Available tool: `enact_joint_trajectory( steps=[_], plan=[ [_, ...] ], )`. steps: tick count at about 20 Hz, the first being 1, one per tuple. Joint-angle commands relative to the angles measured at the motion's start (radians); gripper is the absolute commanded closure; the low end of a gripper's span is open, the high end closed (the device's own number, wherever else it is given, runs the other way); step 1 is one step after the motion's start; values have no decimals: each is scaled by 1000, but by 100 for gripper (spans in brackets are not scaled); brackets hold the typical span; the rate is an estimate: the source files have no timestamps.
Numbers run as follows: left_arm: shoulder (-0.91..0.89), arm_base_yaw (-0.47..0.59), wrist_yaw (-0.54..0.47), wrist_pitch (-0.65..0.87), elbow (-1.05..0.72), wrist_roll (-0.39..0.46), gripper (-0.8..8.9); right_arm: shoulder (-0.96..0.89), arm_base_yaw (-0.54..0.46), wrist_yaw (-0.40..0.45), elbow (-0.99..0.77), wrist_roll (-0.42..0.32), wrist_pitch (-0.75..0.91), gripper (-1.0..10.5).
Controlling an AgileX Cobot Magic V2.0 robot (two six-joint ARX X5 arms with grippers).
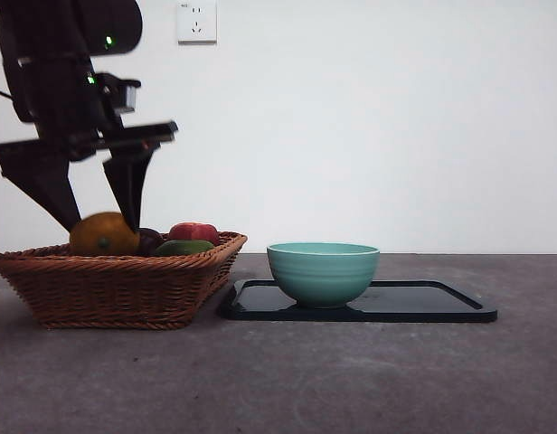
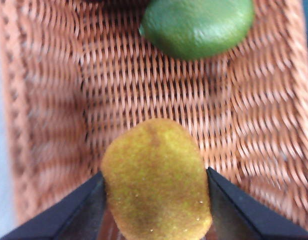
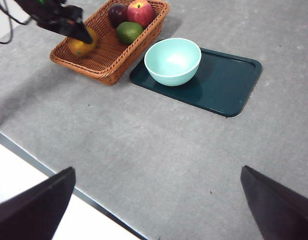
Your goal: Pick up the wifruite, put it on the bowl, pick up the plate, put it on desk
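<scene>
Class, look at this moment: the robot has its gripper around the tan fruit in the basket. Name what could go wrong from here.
1. The left gripper pinches the rounded wifruite only at its sides, so it might slip on the way down.
2. The basket rim lies between fruit and bowl; a low carry could clip it.
3. The bowl sits on a smooth dark tray; a hard drop might shift it.

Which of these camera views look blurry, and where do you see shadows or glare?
Left wrist view: soft all over, the wifruite fuzzy between the left hand jaws, basket weave smeared. Front view: sharp, arm backlit to a silhouette, bowl mirrored in the glossy tray. Right wrist view: clear, with soft shadows on the desk.
</scene>
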Motion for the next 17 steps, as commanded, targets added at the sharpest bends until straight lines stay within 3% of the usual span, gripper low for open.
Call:
enact_joint_trajectory(
  steps=[1,9,14,17],
  plan=[
    [62,-5,-2,38,8,-6,566,2,5,1,11,14,24,326],
    [118,-5,-2,52,8,-3,558,2,5,1,11,14,31,326],
    [117,-2,-2,43,25,-13,244,2,5,0,11,14,31,326],
    [108,2,5,-69,104,14,187,2,5,0,11,14,31,326]
  ],
)
